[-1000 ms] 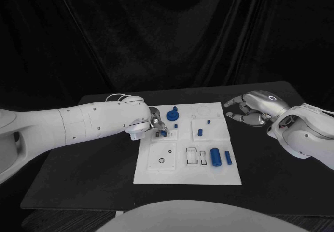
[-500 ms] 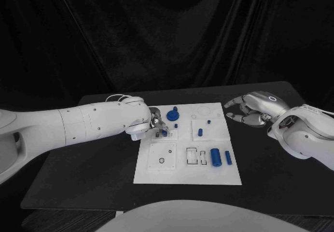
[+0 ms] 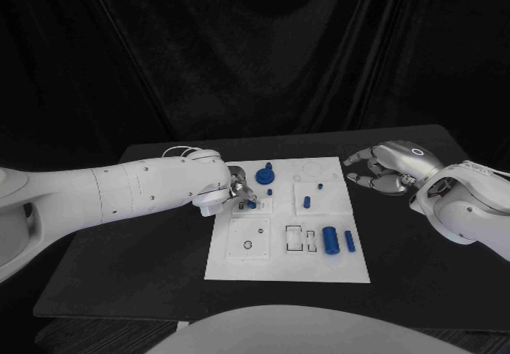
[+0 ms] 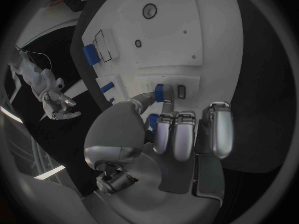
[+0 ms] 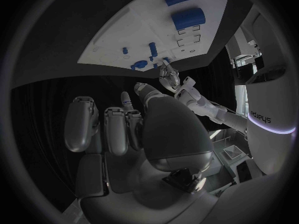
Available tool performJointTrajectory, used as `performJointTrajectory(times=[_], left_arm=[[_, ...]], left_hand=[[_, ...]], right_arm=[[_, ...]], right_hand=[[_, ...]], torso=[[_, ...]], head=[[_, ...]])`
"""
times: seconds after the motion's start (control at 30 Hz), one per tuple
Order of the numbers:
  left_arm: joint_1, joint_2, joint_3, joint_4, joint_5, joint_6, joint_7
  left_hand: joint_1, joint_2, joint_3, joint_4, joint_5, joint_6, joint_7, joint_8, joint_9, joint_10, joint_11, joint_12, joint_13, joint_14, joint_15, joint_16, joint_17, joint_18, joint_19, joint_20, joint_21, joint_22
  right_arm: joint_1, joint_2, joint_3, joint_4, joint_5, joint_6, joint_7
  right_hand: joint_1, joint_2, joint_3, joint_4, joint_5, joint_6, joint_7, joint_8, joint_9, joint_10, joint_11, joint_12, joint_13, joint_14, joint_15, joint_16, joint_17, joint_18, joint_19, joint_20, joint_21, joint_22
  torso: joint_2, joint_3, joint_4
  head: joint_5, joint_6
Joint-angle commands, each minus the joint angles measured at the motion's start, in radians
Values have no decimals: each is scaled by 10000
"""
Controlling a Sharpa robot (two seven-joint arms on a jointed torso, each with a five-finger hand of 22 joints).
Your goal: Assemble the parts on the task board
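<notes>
The left hand point(image 3: 236, 193) is over the far-left part of the flat white rectangular task board point(image 3: 278, 269), and its fingers point(image 4: 164, 127) pinch a small blue cylindrical peg point(image 4: 163, 91) between thumb and a fingertip, while the others lie curled alongside. In the left wrist view the peg sits at the very tips of those fingers, its long axis pointing roughly down at the board, and just beyond it, almost touching, is a small dark rectangular slot point(image 4: 181, 91) in the white surface; the coming move seems to be to open the fingers and let go of the peg where it is. Whether the peg's lower end already rests on the board I cannot tell. The right hand point(image 3: 385, 167) hovers off the board's far-right edge above the black tabletop point(image 3: 127, 273), its fingers loosely curled and apart with nothing in them, well apart from the slot, so the left hand is plainly the nearer one. Other blue parts lie away from the left fingers toward the board's right side: a round blue disc with a knob point(image 3: 264, 175), two short upright pins point(image 3: 305, 200) and a thick blue cylinder point(image 3: 329, 240) beside a slimmer blue bar point(image 3: 348, 239).
</notes>
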Motion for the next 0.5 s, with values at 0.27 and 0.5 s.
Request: performJointTrajectory(times=[0.27, 0.5], left_arm=[[-49, -1, 0, -15, 43, 176, 127], [-85, 41, 0, -53, 44, 284, 166]], left_hand=[[-15, 61, 154, -77, 26, 9, -53, -88, -5, 1061, -49, 27, 2626, 1076, -59, 27, 2634, 17, -13, -7, -50, 1084], [-393, 52, -23, 109, -1396, 7, 16, -336, 44, 1061, 19, 27, 2626, 1076, 7, 27, 2634, 24, -62, 43, -132, 1071]], right_arm=[[-42, 24, 9, -20, -23, 85, -208], [-49, 32, 9, -21, -23, 105, -209]], right_hand=[[88, -38, 80, 3, 58, 44, 47, -72, -23, 6, 54, -71, 860, 517, 77, -75, 261, 61, -95, -7, -77, 1710], [88, -38, 80, 3, 58, 44, 47, -72, -23, 6, 54, -71, 860, 517, 77, -75, 261, 61, -95, -7, -77, 1710]], torso=[[-1, -1, 1], [0, 0, -1]], head=[[20, 1], [12, 1]])
